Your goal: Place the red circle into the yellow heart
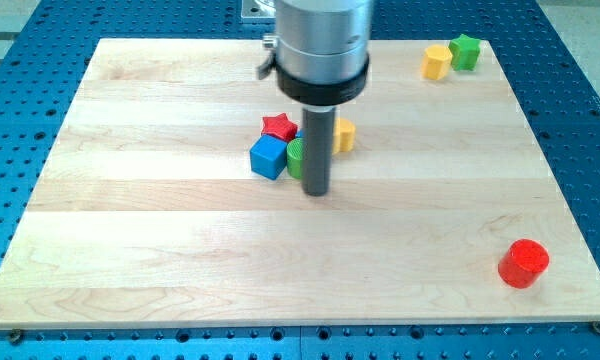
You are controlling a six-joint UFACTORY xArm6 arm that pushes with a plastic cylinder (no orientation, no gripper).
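Pale wooden board (180, 250) lies on a blue perforated bench (10, 120), and the single camera view takes in all of it. At the middle, towards the view's top, sits a tight cluster: a red star (278, 126), a blue cube (268, 157), a green block (295, 157) half hidden by the rod, and a yellow block (345, 135) peeping out on the rod's right, most likely the yellow heart, though its shape is largely covered. My tip (317, 193) rests on the board just below that cluster, touching or nearly touching the green block; I cannot tell which. It is a bare rod, so it grasps nothing and only pushes.

Near the view's top right corner stand a yellow block (437, 62) and a green star (465, 51), side by side. The red circle (524, 263) sits alone near the view's bottom right corner, well apart from the tip and from the cluster.

By my judgement the push has not begun: the approach is the step in hand. The next move calls for carrying the tip round to the far right side of the red circle, then driving it up and left towards the yellow heart without scattering its neighbours.
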